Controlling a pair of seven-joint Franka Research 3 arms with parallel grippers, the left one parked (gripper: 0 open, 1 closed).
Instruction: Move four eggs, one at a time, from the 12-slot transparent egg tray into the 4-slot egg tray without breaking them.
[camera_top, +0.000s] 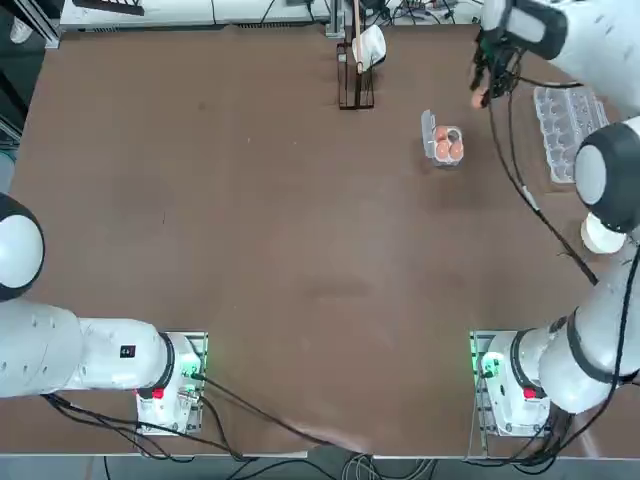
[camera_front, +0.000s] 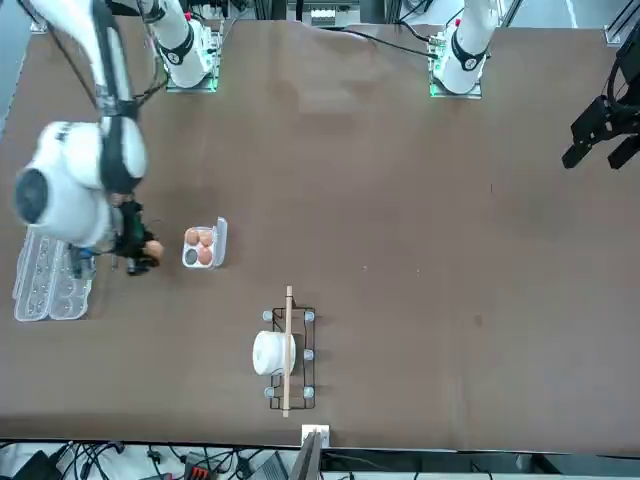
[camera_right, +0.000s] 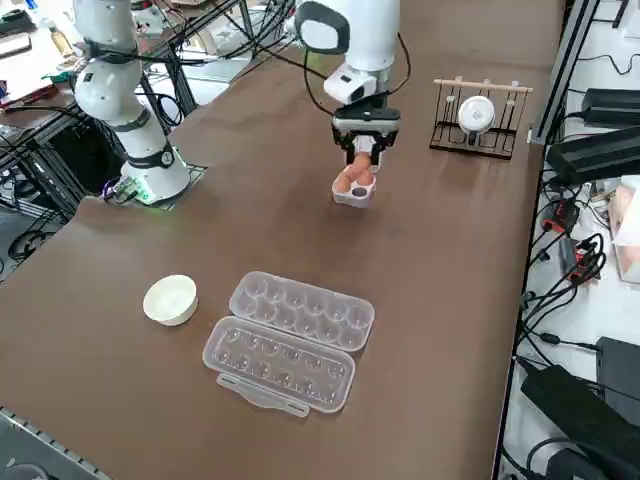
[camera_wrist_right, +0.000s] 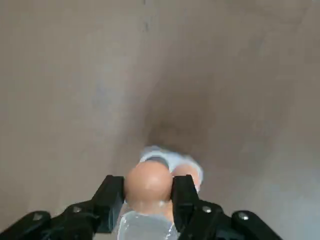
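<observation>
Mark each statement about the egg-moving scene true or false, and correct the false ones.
1. The right gripper has its jaws closed on an egg. True.
2. The 12-slot transparent egg tray holds two eggs. False: every cup that shows in it is empty.
3. The 4-slot egg tray holds three eggs, with one cup empty. True.
4. The white bowl sits beside the 4-slot egg tray. False: it sits beside the 12-slot transparent egg tray.

Matt brown table (camera_top: 250, 250); clear glossy plastic 12-slot transparent egg tray (camera_right: 290, 340); smooth matt orange-brown egg (camera_wrist_right: 147, 186).
</observation>
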